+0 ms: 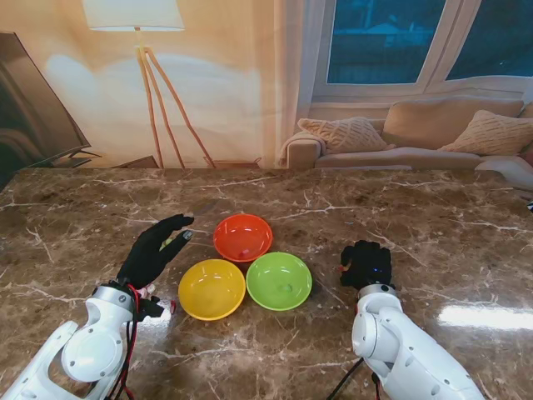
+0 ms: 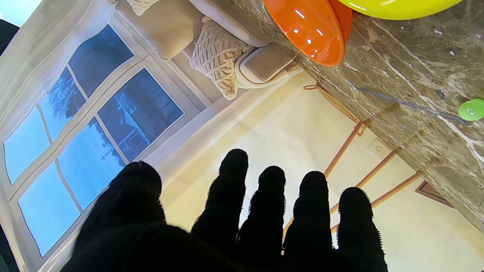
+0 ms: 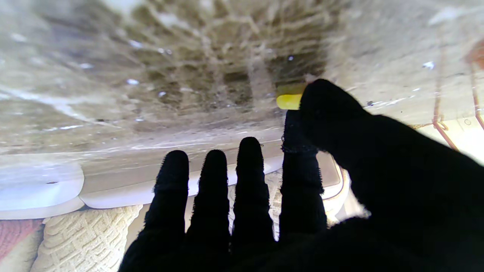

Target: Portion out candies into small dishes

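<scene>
Three small dishes stand together mid-table: orange (image 1: 242, 237) farthest from me, yellow (image 1: 211, 288) and green (image 1: 279, 281) nearer. My left hand (image 1: 154, 250) hovers left of the dishes, open, fingers spread and holding nothing. A green candy (image 2: 471, 109) lies on the marble by its fingertips; the orange dish (image 2: 314, 30) and yellow dish (image 2: 401, 7) show beyond it. My right hand (image 1: 365, 265) rests low on the table right of the green dish. Its thumb and index finger are by a yellow candy (image 3: 289, 101) on the table; the other fingers (image 3: 211, 181) are straight.
The brown marble table (image 1: 433, 217) stretches wide on both sides. A small red thing (image 1: 340, 269) lies at the right hand's left edge. Small specks show inside the orange and green dishes, too small to identify.
</scene>
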Robot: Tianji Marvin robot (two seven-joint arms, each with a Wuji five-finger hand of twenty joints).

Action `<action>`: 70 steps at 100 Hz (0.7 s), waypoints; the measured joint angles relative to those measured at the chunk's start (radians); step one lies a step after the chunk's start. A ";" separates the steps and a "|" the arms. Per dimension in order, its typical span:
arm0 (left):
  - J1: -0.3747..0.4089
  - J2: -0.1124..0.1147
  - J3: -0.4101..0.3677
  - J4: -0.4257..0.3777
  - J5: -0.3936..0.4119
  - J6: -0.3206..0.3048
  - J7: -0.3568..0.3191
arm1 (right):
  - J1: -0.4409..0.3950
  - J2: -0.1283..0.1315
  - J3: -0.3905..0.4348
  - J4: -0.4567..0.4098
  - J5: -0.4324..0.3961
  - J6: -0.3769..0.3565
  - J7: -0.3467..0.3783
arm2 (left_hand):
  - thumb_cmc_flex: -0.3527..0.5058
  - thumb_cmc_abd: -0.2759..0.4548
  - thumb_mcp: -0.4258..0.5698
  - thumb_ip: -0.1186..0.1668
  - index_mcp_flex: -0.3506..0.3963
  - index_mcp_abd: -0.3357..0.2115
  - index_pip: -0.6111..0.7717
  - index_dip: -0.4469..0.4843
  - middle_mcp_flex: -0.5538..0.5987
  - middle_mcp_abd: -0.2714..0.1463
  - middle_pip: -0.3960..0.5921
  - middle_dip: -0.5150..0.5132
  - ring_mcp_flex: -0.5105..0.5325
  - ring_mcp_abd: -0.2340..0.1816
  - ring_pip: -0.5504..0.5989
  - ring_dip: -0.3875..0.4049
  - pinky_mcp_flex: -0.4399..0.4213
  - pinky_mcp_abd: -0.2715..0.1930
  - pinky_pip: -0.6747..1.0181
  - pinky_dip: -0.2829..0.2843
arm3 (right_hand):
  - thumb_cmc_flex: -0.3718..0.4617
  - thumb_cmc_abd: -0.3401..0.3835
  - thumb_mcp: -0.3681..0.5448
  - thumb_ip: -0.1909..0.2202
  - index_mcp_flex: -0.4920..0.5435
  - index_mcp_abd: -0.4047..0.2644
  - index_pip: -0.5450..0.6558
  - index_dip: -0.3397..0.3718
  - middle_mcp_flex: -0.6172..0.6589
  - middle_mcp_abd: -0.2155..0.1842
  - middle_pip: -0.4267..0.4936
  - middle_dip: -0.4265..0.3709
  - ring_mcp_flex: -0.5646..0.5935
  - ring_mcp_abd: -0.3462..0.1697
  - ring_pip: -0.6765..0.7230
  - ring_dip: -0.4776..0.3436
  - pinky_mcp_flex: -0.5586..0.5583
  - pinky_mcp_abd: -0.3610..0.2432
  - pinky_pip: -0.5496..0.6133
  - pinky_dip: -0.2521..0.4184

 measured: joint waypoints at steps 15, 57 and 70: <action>0.000 0.000 0.000 0.000 0.000 0.000 0.000 | 0.010 -0.003 -0.010 0.014 0.010 0.001 -0.009 | 0.000 0.000 0.000 0.000 0.000 0.000 0.000 0.000 0.000 0.000 0.000 0.000 0.000 0.000 0.000 0.000 0.000 0.000 0.000 0.000 | 0.027 0.000 -0.002 -0.011 0.041 -0.096 0.120 -0.070 0.033 -0.001 0.011 0.000 0.001 0.000 0.010 0.000 0.006 0.000 0.000 0.000; 0.001 0.000 -0.001 0.000 0.002 -0.001 0.002 | 0.026 -0.009 -0.019 0.033 0.027 0.001 -0.019 | 0.000 0.000 0.000 0.000 0.000 0.000 0.000 0.000 0.000 0.000 0.000 0.000 0.000 0.000 0.000 0.000 0.000 0.000 0.000 0.000 | 0.033 -0.015 0.016 -0.025 0.136 -0.125 0.180 -0.162 0.140 -0.013 0.010 -0.011 0.055 0.000 0.018 0.000 0.037 0.000 0.008 0.000; 0.001 0.000 -0.001 0.000 0.002 -0.001 0.003 | 0.032 -0.009 -0.024 0.039 0.028 0.001 -0.021 | 0.000 0.000 0.000 0.000 0.000 0.000 0.000 0.000 0.000 0.000 0.000 0.000 0.000 0.000 0.000 0.000 0.000 0.000 0.000 0.000 | 0.032 -0.036 0.031 -0.027 0.151 -0.124 0.197 -0.203 0.176 -0.016 0.010 -0.011 0.086 0.000 0.027 0.000 0.050 0.000 0.016 0.000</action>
